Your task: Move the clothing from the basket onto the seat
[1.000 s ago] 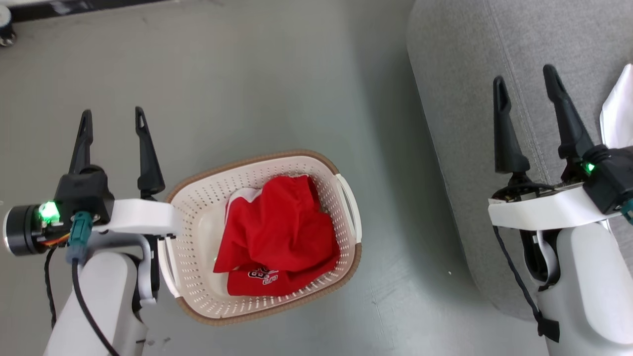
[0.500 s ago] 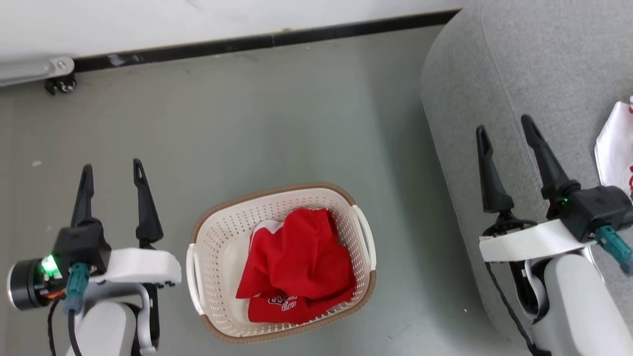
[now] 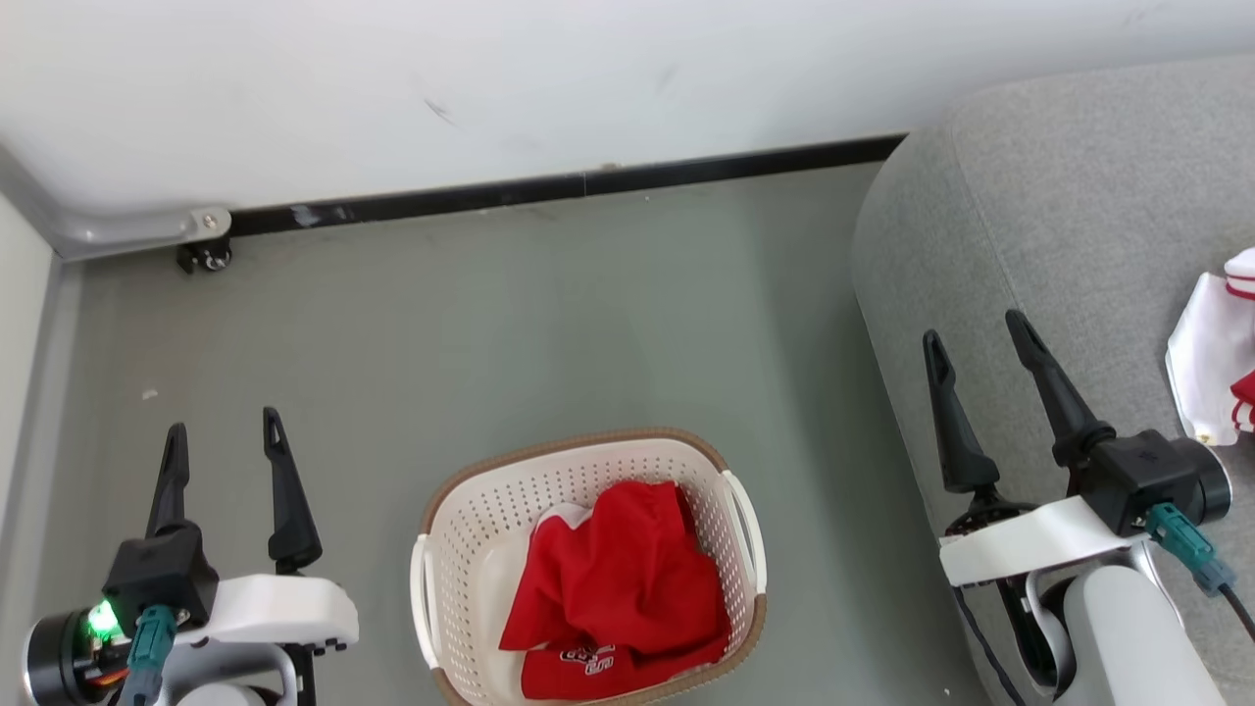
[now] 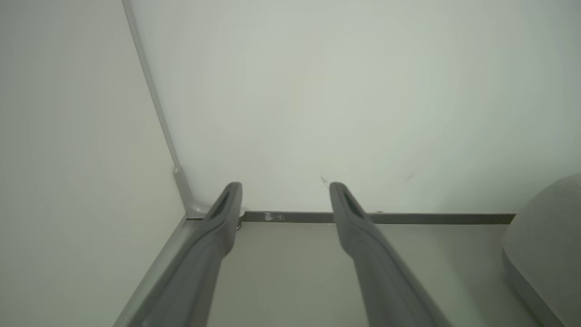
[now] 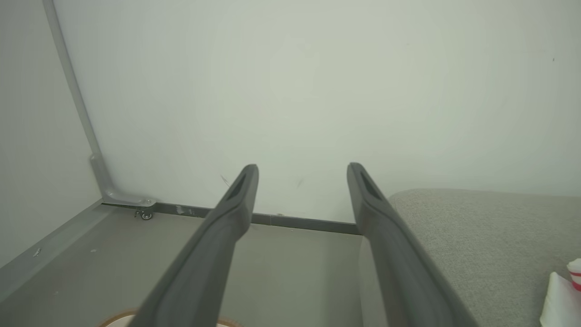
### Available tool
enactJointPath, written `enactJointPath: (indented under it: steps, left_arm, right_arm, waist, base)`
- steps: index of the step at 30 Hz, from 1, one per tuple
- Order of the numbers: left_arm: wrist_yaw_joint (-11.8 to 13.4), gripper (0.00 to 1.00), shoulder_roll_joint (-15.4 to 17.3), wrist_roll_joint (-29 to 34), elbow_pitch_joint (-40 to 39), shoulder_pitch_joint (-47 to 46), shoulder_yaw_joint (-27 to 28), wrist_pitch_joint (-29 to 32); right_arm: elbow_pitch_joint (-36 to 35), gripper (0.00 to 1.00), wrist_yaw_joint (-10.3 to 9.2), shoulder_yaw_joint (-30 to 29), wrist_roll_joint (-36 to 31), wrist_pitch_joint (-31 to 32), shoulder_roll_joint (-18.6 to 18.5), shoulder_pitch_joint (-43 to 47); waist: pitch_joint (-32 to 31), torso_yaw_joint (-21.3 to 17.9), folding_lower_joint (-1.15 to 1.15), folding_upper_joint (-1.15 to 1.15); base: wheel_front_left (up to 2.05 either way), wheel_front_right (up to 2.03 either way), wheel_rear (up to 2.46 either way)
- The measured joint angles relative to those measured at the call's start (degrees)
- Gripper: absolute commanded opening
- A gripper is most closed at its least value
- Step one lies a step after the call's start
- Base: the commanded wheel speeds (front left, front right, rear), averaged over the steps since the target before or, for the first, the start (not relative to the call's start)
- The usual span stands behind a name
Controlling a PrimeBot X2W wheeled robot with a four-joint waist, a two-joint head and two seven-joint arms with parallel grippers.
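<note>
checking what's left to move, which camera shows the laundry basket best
The head view: the laundry basket sits on the floor, nearly whole, red garments inside. The right wrist view catches a sliver of its brown rim. The left wrist view faces wall and floor.

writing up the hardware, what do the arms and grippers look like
Both arms are white shells. The left gripper and right gripper each have two long, tapering black jaws with slotted tips, on a black block over a white bracket. A teal plug with dark cable enters each; a green light glows on the left.
</note>
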Motion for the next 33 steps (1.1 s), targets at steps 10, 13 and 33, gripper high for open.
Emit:
enactJointPath:
  steps: [10,13,33]
  left_arm:
    - [0.76,1.0,-0.63,-0.69,-1.79,5.49,0.98,0.0]
    - [0.76,1.0,-0.66,-0.82,-2.13,6.82,1.03,0.0]
    - [-0.34,1.0,0.7,-1.18,-4.02,12.38,-0.99,0.94]
  right_arm:
    - [0.32,1.0,0.0,0.0,-0.01,0.81,0.08,3.38]
    - [0.31,1.0,0.0,-0.04,-0.01,0.91,0.12,4.33]
    - [-1.62,1.0,0.0,-1.92,-0.02,3.88,0.32,9.26]
  waist:
    - [-5.45,1.4,0.0,0.0]
    - [-6.73,1.82,0.0,0.0]
    - [-11.74,4.64,0.0,0.0]
  base:
    - [0.0,0.0,0.0]
    - [0.0,0.0,0.0]
    - [0.0,0.0,0.0]
